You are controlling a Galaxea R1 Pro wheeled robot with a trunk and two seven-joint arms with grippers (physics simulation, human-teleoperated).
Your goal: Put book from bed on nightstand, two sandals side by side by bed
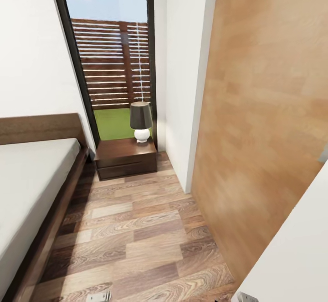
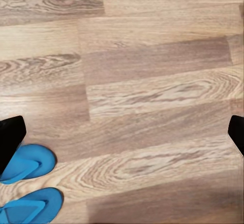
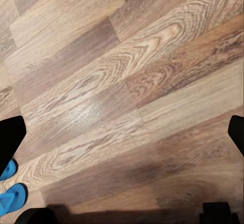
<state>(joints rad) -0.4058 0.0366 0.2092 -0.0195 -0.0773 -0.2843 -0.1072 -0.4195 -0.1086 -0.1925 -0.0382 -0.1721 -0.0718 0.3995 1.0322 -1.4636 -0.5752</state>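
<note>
— Brown plank floor [image 1: 136, 233] runs from the bed [image 1: 32, 188] up to the nightstand [image 1: 125, 156], which stands just beside the bed's headboard end, under the tall window [image 1: 111, 55]. A lamp [image 1: 141, 120] sits on the nightstand's right half; its left half looks bare.

— Where are the sandals?

— Both blue sandals [image 2: 28, 181] lie on the planks, side by side, close to each other and nearly parallel. The left wrist view has them just beside one dark fingertip of the left gripper [image 2: 124, 132]; the right wrist view catches their tips too, near a finger of the right gripper [image 3: 124, 132]. How close they lie to the bed I cannot tell.

— And the grippers?

— Each has its two fingers spread wide with nothing but floor between them, so both are empty.

— The book?

— I see no book on the stretch of mattress the head view gives, so I judge the search for it comes first. To do it well, turn toward the rest of the bed, keep both arms tucked low, and plan to set the book on the nightstand's bare side, away from the lamp.
</note>
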